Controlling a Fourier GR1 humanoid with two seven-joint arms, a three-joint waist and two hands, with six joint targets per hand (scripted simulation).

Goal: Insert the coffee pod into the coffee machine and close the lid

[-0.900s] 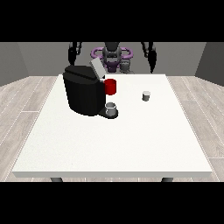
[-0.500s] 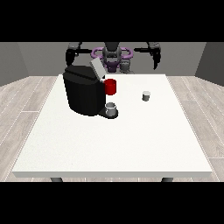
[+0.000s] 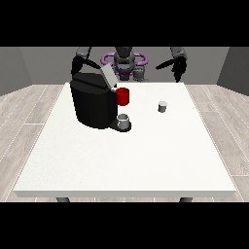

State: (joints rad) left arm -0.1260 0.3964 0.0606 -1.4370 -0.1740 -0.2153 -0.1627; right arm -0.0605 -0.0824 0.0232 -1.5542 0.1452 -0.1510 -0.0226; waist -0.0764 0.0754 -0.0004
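From across the tabletop (image 3: 121, 160) I see both arms swung further forward than they were a second ago, when they hung down beside the body. The robot hand at the view's right (image 3: 178, 67) now hovers above the far right corner, well apart from everything, and it holds nothing; I cannot tell how its fingers lie. The robot hand at the view's left (image 3: 77, 65) sits up behind the black machine (image 3: 95, 103), also holding nothing, its fingers too dark against the machine to read. The pod (image 3: 162, 106), a small grey cylinder, stands upright on the tabletop to the right of the machine, untouched and in the same spot as before. The machine's lid (image 3: 109, 77) tilts up, open, with a red part (image 3: 123, 96) at its front and a small grey cup (image 3: 124, 121) at its base. I judge the reach has only begun: the hand at the view's right is nearer the pod, so it looks the likely one to descend and pick it up.
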